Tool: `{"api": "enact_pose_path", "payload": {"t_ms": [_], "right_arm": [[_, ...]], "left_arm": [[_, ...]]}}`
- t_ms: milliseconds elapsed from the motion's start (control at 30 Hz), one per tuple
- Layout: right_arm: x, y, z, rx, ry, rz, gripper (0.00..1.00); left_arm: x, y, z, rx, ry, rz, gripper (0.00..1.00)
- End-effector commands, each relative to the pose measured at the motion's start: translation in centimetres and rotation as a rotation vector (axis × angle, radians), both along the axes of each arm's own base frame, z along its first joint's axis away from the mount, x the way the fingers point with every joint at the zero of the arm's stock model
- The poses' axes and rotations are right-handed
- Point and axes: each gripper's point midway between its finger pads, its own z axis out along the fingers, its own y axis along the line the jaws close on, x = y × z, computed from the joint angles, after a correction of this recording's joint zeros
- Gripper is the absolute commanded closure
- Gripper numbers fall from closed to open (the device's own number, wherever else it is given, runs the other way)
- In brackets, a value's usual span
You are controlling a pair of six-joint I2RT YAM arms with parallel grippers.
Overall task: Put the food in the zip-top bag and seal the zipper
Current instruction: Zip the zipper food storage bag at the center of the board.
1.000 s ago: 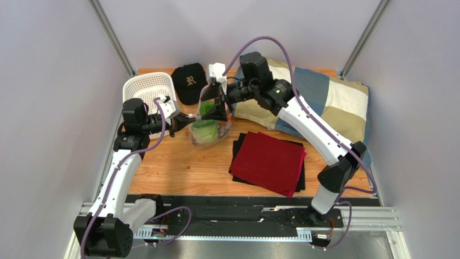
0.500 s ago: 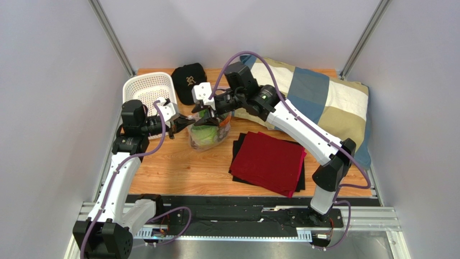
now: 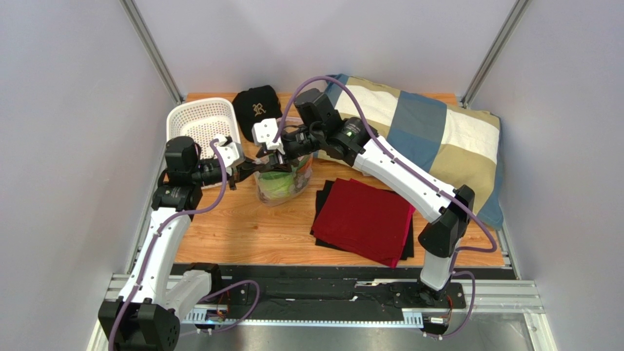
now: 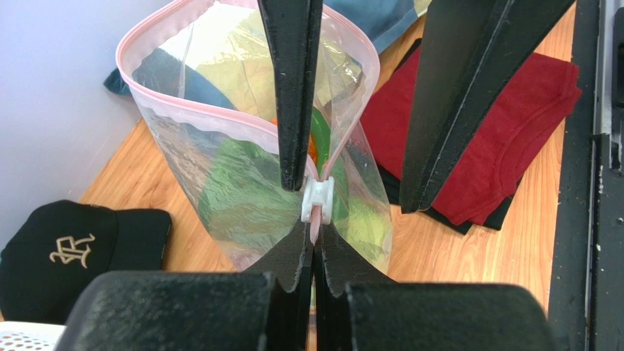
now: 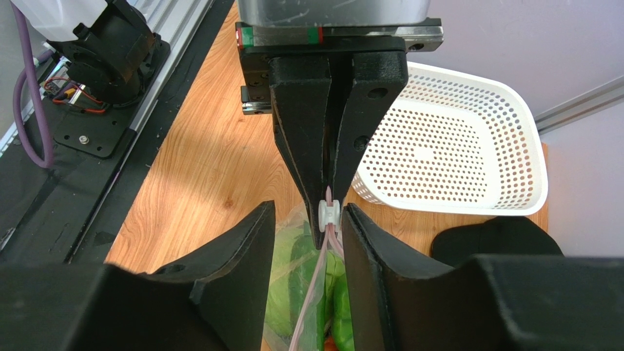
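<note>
Wooden table [image 3: 242,227], white basket [image 3: 201,117], black cap [image 3: 256,110], red cloth [image 3: 366,219], pillow [image 3: 439,131] around bag [image 3: 282,186]

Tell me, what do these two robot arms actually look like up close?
Both the left arm and the right arm have smooth white shells with chunky black joints. A purple cable runs along each. Each ends in a tool, the left tool and the right tool, with two tapered matte-black fingers.

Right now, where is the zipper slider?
In the left wrist view's centre, the slider sits on the zipper's end, just beyond the left gripper's shut tips.
</note>
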Motion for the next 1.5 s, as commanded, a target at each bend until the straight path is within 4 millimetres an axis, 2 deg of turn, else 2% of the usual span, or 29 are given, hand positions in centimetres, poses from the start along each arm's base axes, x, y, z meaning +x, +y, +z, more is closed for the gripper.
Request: {"api": "enact_pose_path", "payload": {"t_ms": [0,267,367,467,633,733,933,1000,1200,1400,1467], "right_arm": [[0.2,0.6,2.0,0.045,-0.056,0.006,0.57],[0.4,1.0,1.3,0.027,-0.072,0.009,0.60],[0.5,1.0,1.1,0.021,-0.077,0.010,0.67],[0.5,0.9,1.0,0.014,-0.089,0.012,0.80],[0.9,0.5,0.5,-0.009,-0.115,-0.005,0.95],[1.8,-0.2,0.1,-0.037,-0.144,-0.038,1.00],[3.3,-2.6,-0.3,-0.084,-0.170,-0.102,1.00],[3.7,-3.5,-0.1,-0.094,-0.181,-0.125,1.00],[5.0,-6.0,-1.1,-0.145,-0.190,-0.183,1.00],[7.1,-8.9,-1.7,-0.188,-0.198,-0.269,1.00],[7.4,-9.8,-1.6,-0.198,-0.202,-0.293,1.00]], "left_arm": [[-0.6,-0.4,2.3,0.010,-0.125,-0.053,1.00],[-0.8,-0.5,2.3,0.015,-0.129,-0.053,1.00],[-0.9,-0.3,2.4,0.019,-0.131,-0.041,1.00],[-1.1,-0.2,2.4,0.020,-0.133,-0.032,1.00],[-0.5,0.1,2.8,-0.006,-0.124,0.029,1.00],[-0.5,0.3,3.2,-0.015,-0.134,0.054,1.00],[-1.0,0.6,3.9,-0.038,-0.144,0.078,1.00],[-0.9,0.8,4.1,-0.046,-0.138,0.092,1.00],[-0.4,1.5,4.7,-0.060,-0.138,0.127,1.00],[-0.2,1.9,5.0,-0.070,-0.128,0.154,1.00],[0.4,2.7,5.1,-0.075,-0.123,0.196,1.00]]}}
